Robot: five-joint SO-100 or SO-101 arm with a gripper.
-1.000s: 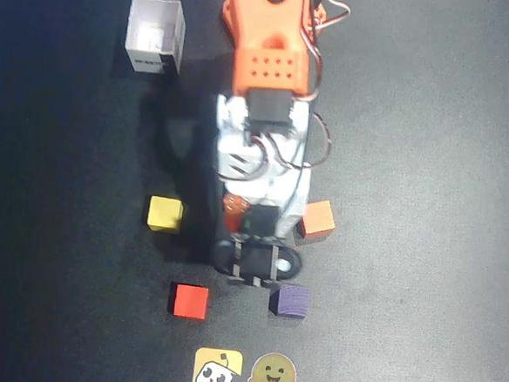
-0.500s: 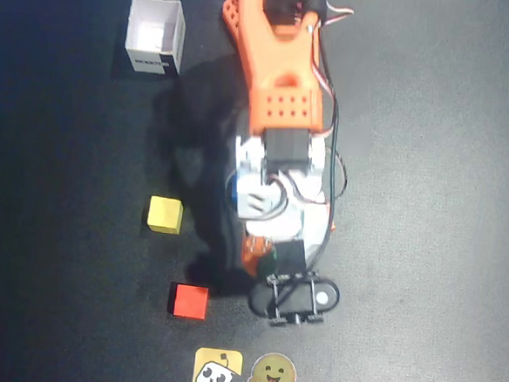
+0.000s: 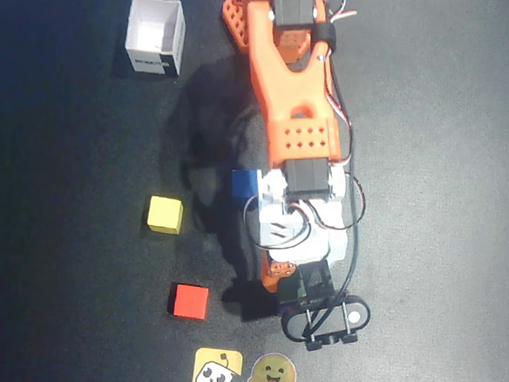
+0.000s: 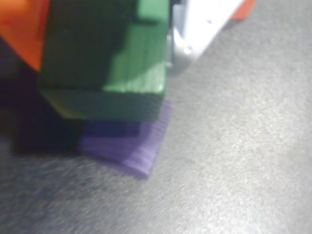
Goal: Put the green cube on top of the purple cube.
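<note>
Open dark table (image 3: 448, 170) lay all along the right of the overhead view; on the left sat a white box (image 3: 155, 35), a yellow cube (image 3: 165, 214) and a red cube (image 3: 190, 300), with a blue cube (image 3: 244, 190) tucked beside the arm. The orange arm (image 3: 287, 97) reached from the top edge down to lower centre. In the wrist view, the gripper (image 4: 105, 58) was clamped on the green cube (image 4: 131, 73), which hung directly over the purple cube (image 4: 139, 146); whether they touched was unclear.

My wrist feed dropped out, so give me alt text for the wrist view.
Close-up: the green cube fills the upper left, held in the tool, directly over the purple cube, whose corner shows beneath it on the dark grey table. Whether the cubes touch is unclear.
</note>
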